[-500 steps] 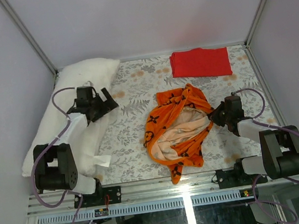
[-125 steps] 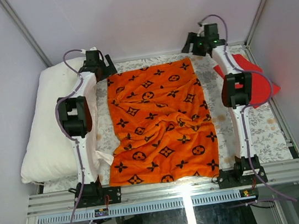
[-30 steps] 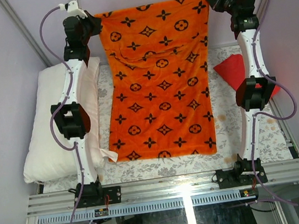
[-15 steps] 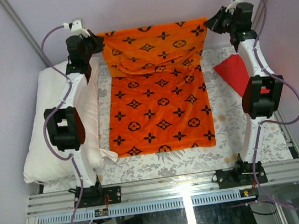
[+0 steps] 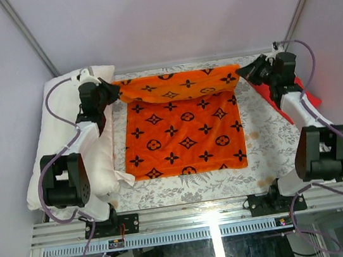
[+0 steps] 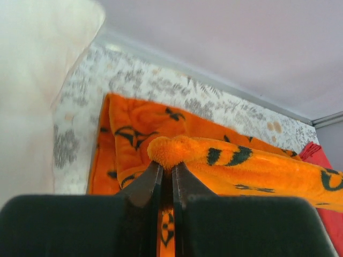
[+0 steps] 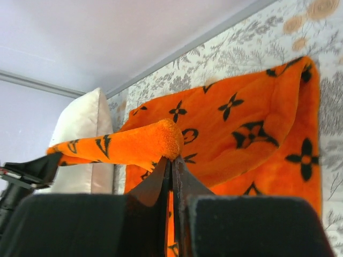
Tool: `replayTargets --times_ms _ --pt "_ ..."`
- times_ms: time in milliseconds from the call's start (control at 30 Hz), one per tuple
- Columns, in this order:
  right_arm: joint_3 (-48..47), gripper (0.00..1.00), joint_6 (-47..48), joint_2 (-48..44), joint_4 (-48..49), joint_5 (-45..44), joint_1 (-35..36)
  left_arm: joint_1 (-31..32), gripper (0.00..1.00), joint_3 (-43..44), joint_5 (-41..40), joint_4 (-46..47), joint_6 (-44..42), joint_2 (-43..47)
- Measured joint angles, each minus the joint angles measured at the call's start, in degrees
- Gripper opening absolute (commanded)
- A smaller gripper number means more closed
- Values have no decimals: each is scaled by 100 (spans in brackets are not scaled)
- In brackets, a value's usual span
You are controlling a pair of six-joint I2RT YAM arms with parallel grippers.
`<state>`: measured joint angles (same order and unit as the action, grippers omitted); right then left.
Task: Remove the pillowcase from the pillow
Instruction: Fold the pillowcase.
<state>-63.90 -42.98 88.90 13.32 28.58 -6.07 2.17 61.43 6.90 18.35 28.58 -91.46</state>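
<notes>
The orange pillowcase (image 5: 184, 127) with black motifs lies mostly flat on the table, its far edge folded over and held up at both far corners. My left gripper (image 5: 110, 91) is shut on its far left corner (image 6: 169, 151). On the far right corner (image 7: 172, 140) my right gripper (image 5: 248, 72) is shut. The white pillow (image 5: 68, 140) lies bare along the table's left side, beside the pillowcase and under my left arm. Both wrist views show fabric bunched at the fingertips, the left gripper (image 6: 167, 167) and the right gripper (image 7: 172, 159) pinching it.
A red cloth (image 5: 281, 90) lies at the far right, partly under my right arm. The table wears a floral covering (image 5: 263, 141). Grey walls enclose the back and sides. A metal rail (image 5: 202, 212) runs along the near edge.
Both grippers have risen to hold the pillowcase's far corners above the table. The crumpled pillowcase has been spread out on the table, its far part folding over.
</notes>
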Motion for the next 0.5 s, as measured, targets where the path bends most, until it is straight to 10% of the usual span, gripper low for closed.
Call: replayTargets --times_ms 500 --pt "1978 0 -179 -2833 -1497 -254 7 44 0 -2280 -437 -1268 861 3248"
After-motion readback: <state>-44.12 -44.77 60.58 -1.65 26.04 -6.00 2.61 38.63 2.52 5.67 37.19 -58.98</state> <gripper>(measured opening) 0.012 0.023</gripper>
